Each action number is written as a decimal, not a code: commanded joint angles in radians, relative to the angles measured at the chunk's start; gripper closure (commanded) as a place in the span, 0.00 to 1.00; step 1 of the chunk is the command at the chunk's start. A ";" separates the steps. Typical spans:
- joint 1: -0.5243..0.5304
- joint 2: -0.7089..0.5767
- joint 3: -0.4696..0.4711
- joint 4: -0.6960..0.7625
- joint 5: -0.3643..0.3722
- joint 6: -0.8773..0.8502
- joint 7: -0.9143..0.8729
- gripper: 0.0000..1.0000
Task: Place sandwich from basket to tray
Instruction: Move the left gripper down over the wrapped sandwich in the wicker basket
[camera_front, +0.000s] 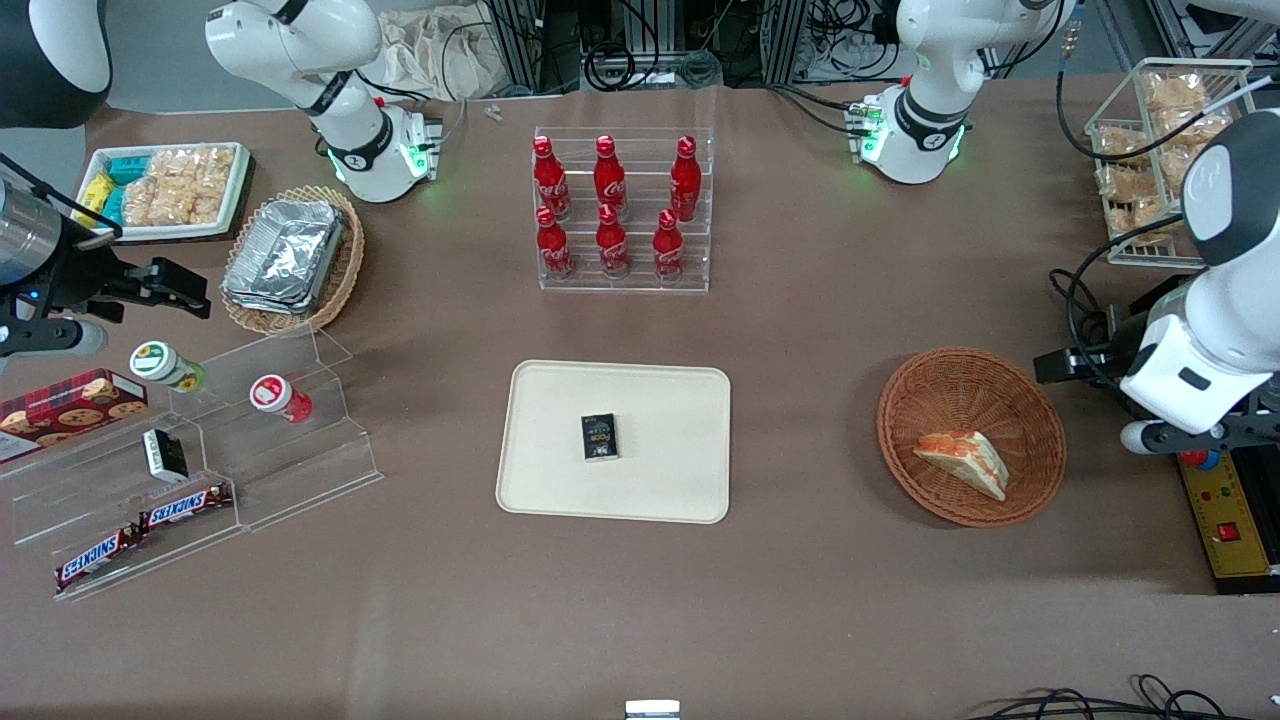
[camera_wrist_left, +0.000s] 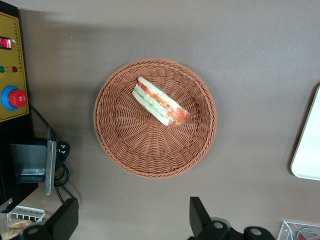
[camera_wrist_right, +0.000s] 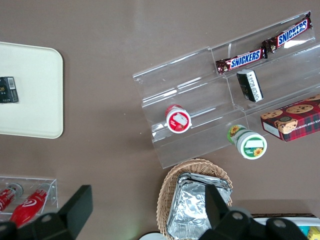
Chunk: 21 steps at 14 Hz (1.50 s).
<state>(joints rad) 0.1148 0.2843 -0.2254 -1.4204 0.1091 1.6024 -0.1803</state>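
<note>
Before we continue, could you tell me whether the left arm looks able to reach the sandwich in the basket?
Probably yes: the tool hangs open above the table beside the basket, and nothing covers the sandwich.

Reddish-brown woven basket (camera_front: 970, 400), white sandwich (camera_front: 962, 460) (orange-red and green filling), cream tray (camera_front: 560, 400), black gripper (camera_wrist_left: 132, 220) fingers wide apart, centre right.

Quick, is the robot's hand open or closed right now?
Left gripper: open, holding nothing, hovering high over the table beside the basket; sandwich untouched.
</note>
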 joint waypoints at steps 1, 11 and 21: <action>0.003 0.015 -0.003 0.032 -0.017 -0.038 0.010 0.00; -0.007 0.194 0.000 -0.103 0.009 0.309 -0.704 0.00; 0.002 0.302 -0.002 -0.175 0.076 0.425 -0.874 0.00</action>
<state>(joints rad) 0.1140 0.5901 -0.2218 -1.5620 0.1684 2.0158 -1.0185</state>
